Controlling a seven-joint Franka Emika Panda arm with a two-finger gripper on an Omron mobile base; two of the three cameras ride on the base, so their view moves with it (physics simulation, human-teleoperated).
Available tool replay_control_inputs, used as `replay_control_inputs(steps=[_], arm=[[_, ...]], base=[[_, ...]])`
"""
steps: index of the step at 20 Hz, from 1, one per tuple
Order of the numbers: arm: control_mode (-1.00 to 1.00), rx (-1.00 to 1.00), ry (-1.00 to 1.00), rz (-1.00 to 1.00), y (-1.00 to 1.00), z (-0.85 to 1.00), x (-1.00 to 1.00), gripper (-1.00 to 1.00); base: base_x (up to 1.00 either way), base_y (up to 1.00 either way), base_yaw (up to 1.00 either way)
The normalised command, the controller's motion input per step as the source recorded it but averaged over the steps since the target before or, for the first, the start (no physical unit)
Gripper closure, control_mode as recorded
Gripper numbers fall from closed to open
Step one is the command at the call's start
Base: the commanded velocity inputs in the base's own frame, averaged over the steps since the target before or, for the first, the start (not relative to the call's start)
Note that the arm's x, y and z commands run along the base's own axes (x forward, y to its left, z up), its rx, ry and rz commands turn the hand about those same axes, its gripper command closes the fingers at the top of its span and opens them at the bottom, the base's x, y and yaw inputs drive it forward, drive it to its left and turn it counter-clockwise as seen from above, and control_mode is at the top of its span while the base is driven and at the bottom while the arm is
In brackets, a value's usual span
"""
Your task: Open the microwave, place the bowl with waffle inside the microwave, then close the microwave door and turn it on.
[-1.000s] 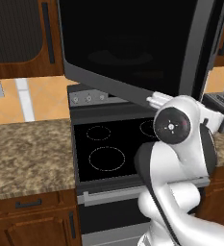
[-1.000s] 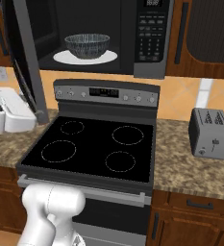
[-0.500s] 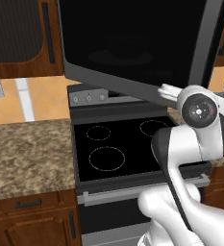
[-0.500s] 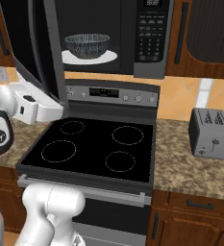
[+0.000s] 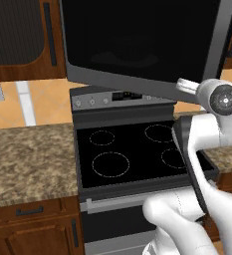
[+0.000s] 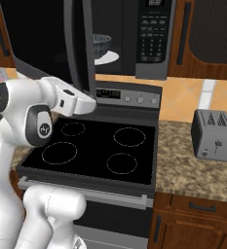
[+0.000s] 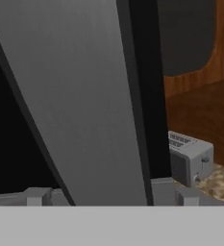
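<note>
Pushing stage, judging by the layout: wide black glass microwave door in its dark grey frame stands ajar at left, its edge upright, right against the gripper, jaws spread apart with nothing between them. Dark grey microwave lies right of the door; inside, the grey-blue ribbed bowl sits on the white turntable. Waffle not discernible. Small grey toaster stands on the counter far right.

A home kitchen is shown. A black glass-top stove with four burner rings is set between speckled granite countertops, a microwave is mounted above it, dark wooden cabinets are hung on the wall, and a small grey toaster is stood to one side.
</note>
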Motion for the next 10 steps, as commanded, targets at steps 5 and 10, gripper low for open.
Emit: replay_control_inputs(steps=[5, 10], arm=[[-1.0, 0.02, 0.0, 0.01, -0.32, 0.0, 0.89, -1.0], [-1.0, 0.0, 0.0, 0.0, -0.32, 0.0, 0.99, -1.0]], base=[[0.0, 0.0, 0.0], [0.0, 0.0, 0.0]])
